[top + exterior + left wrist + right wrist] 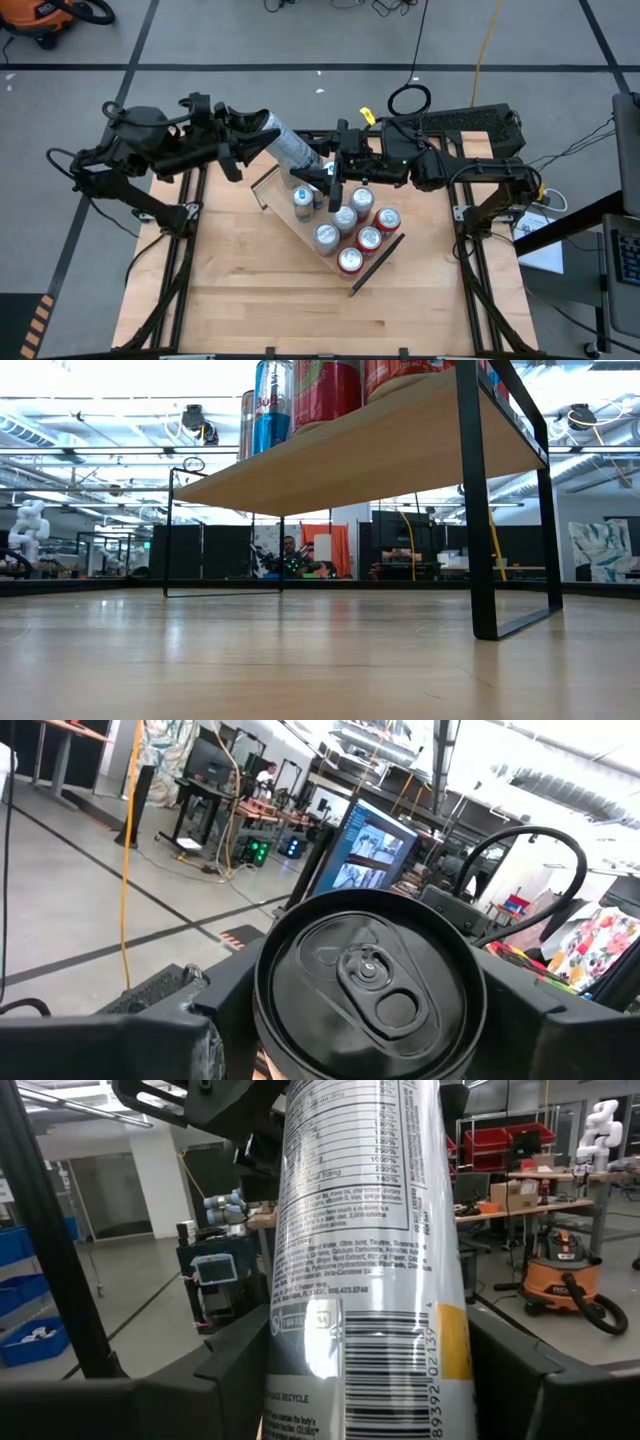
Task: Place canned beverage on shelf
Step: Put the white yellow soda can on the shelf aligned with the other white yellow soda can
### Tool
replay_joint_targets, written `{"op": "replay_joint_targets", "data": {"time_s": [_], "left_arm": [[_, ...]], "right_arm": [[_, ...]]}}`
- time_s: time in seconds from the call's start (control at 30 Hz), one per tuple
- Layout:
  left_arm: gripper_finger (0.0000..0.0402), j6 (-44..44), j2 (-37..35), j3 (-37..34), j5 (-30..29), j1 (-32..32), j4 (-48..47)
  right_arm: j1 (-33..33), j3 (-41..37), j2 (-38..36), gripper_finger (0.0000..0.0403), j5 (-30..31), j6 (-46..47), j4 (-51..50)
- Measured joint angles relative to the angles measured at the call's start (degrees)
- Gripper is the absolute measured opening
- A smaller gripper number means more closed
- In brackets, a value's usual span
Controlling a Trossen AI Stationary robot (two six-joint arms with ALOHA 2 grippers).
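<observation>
A can (368, 982) fills my left wrist view, top end toward the lens, sitting between the left hand's (262, 140) fingers; I cannot tell whether they are pinching it. My right wrist view shows its printed side and barcode (365, 1260) up close, and the right hand (335, 172) is pinched on the lower part of the can. From above, the can (288, 146) lies tilted, spanning the two hands over the far end of the shelf (292, 228). The shelf stands at an angle on the surface (250, 290) with about eight cans (345, 225) upright on it.
</observation>
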Motion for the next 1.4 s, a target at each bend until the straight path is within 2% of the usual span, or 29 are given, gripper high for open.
{"op": "replay_joint_targets", "data": {"time_s": [0.23, 0.5, 0.7, 0.93, 1.13, 1.3, 1.4], "left_arm": [[0.0256, -0.55, -0.68, -0.02, 0.15, -0.02, -1.26], [0.0256, 0.17, -1.62, -0.02, -1.43, -0.02, -3.07], [0.0256, -0.17, -2.90, -0.02, -5.13, -0.07, -8.20], [0.0256, -3.22, -5.01, -0.02, -10.85, -0.02, -20.48], [0.0256, -8.46, -5.26, -0.09, -11.81, -0.21, -31.06], [0.0256, -13.60, -5.31, -3.05, -13.52, -2.96, -36.17], [0.0256, -16.71, -5.41, -5.77, -15.10, -5.67, -36.46]], "right_arm": [[-0.12, 0.00, 0.00, 0.0245, -0.08, 1.96, -0.25], [-0.37, 0.00, -0.13, 0.0311, -0.16, 10.82, -1.59], [-0.42, 0.00, -0.86, 0.0344, -1.67, 11.82, -3.54], [-0.53, 0.00, -6.86, 0.0344, -1.81, 11.60, -14.06], [-0.58, 0.00, -12.81, 0.0344, -2.15, 12.77, -25.46], [0.29, 0.00, -17.35, 0.0345, -9.09, 19.89, -40.99], [2.74, 0.00, -19.10, 0.0345, -10.69, 21.02, -48.09]]}}
